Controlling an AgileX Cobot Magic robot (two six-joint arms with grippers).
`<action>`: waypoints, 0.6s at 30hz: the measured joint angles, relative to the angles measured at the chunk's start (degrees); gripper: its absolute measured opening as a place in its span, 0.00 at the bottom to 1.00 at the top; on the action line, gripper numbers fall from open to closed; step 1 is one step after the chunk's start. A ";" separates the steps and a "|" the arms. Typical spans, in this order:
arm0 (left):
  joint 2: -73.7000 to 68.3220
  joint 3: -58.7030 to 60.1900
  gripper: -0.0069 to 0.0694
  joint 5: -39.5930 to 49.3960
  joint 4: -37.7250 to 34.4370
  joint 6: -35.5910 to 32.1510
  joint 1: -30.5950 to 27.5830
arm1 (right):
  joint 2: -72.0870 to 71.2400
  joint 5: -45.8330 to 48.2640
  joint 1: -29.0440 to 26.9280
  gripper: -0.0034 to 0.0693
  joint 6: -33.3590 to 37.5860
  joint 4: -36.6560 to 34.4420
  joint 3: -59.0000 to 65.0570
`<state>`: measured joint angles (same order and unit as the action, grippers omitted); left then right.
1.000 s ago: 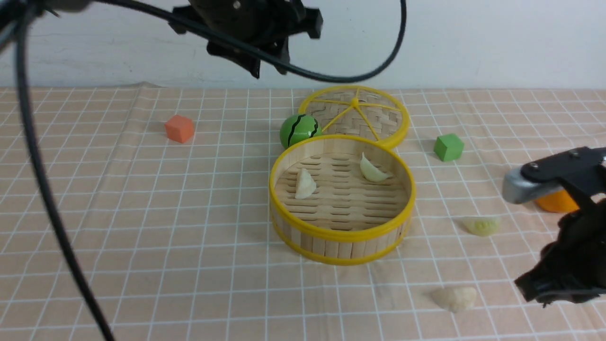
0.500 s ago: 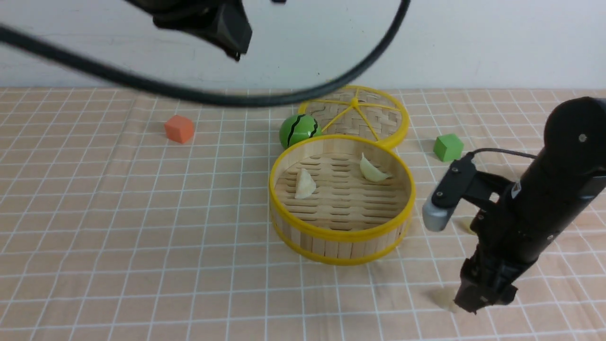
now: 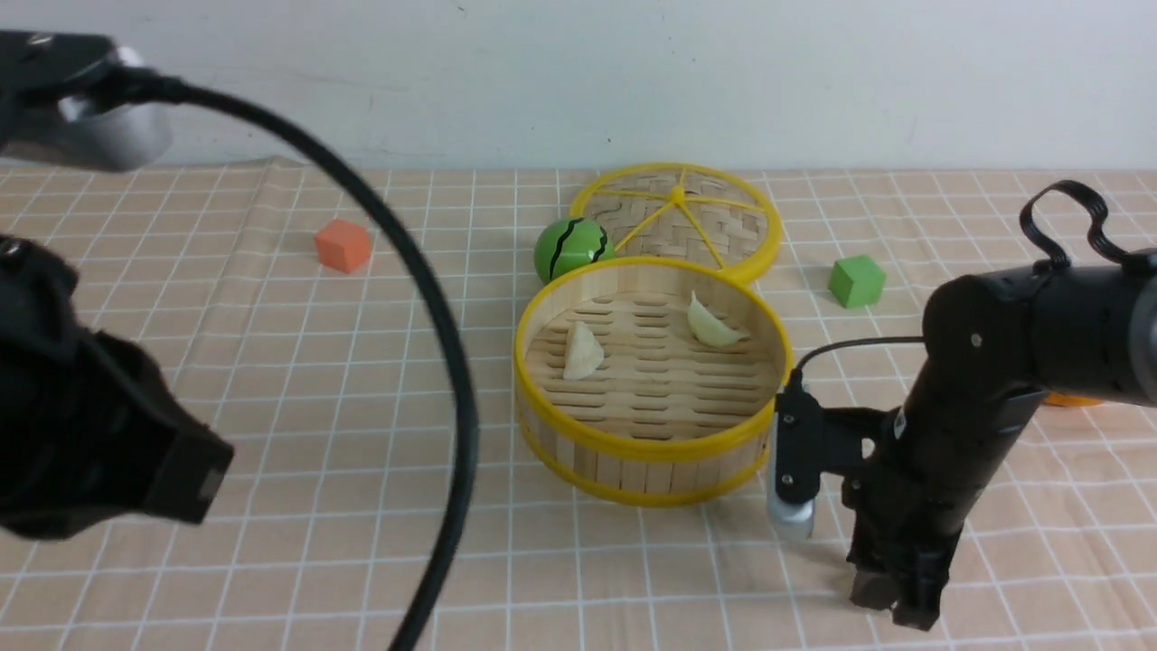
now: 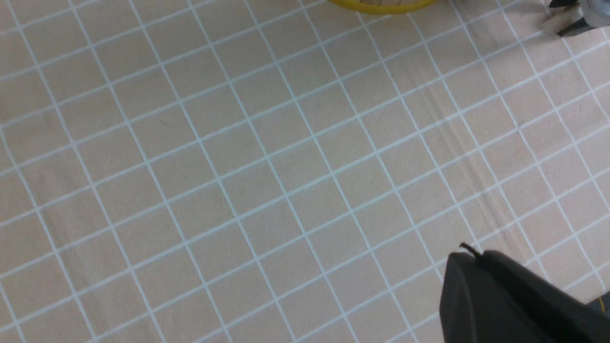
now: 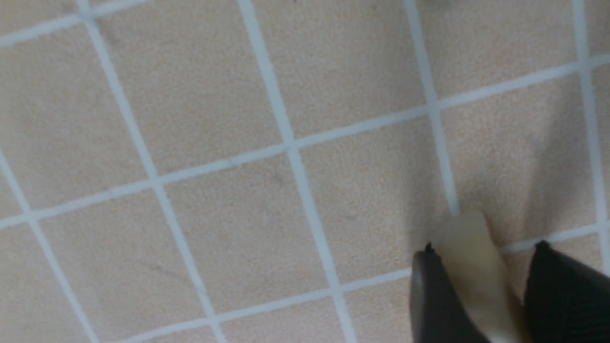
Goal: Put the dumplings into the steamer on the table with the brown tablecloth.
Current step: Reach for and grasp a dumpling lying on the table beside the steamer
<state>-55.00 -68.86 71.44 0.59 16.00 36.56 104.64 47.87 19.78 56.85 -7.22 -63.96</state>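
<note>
Held right hand [image 3: 895, 608] low, fingers [image 5: 438, 295] closing around a cream dumpling [image 5: 469, 267] on the bench [image 3: 362, 407], to lift it into the steamer [image 3: 653, 448].

No legible text — labels, numbers unreadable anywhere.

I see the tabletop [image 3: 362, 407], under the brown tablecloth [image 3: 271, 533], carrying the steamer [image 3: 651, 472], woven lid [image 3: 700, 221], striped green ball [image 3: 571, 249], orange cube [image 3: 343, 245] and green cube [image 3: 856, 280].

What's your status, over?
Left gripper shut. Right gripper closing on cream-white pleated toy dumpling, on peach-brown grid cloth. Round bamboo steamer holds two dumplings. Nothing between.
</note>
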 joint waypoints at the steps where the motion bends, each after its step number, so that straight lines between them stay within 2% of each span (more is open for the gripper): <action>1: 1.15 0.87 0.07 -0.05 0.00 0.27 0.00 | 0.00 0.00 0.06 0.33 -0.84 0.48 -0.13; 6: 6.26 2.71 0.07 -0.11 0.00 1.44 0.00 | -0.20 1.07 0.17 0.32 -6.28 2.60 -1.30; 9: 9.78 3.11 0.07 -0.05 -0.06 1.71 0.00 | -2.14 5.11 0.29 0.10 -11.19 3.04 -5.44; 11: 11.57 3.24 0.07 -0.05 -0.06 1.81 0.00 | -3.93 8.13 1.07 0.03 -15.21 2.11 -10.44; 18: 12.77 3.26 0.07 -0.05 -0.06 1.86 0.00 | -3.76 13.40 7.05 0.03 -29.87 1.05 -28.32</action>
<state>-42.23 -65.61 71.38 0.53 17.86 36.56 100.88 61.27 26.83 26.98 -6.17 -92.27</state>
